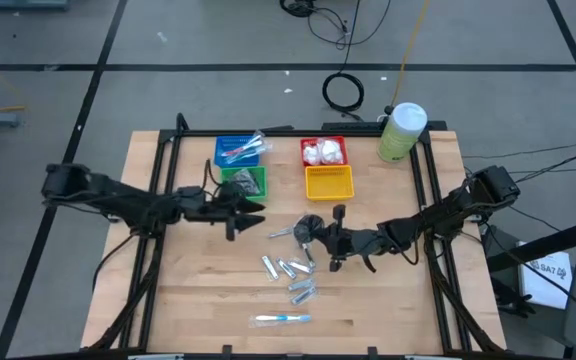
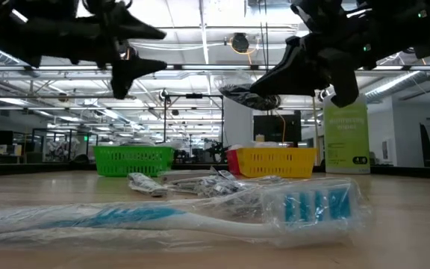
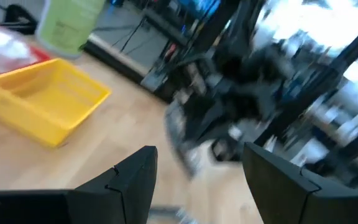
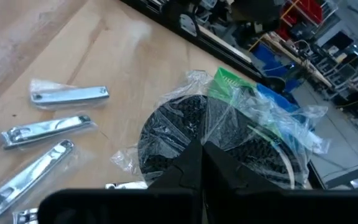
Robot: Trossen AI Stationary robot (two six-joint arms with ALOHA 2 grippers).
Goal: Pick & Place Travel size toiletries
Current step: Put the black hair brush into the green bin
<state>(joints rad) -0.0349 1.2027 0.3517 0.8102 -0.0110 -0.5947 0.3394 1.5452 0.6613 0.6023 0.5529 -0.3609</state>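
right claw [image 4: 201, 163] is pinched tight on the wrap of a dark disc [image 4: 185, 134], held up off the surface [image 1: 388, 300] mid-table, so I'd hold it still for the left claw to take before letting go.

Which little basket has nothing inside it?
The yellow basket. The blue basket, green basket and red basket all hold something.
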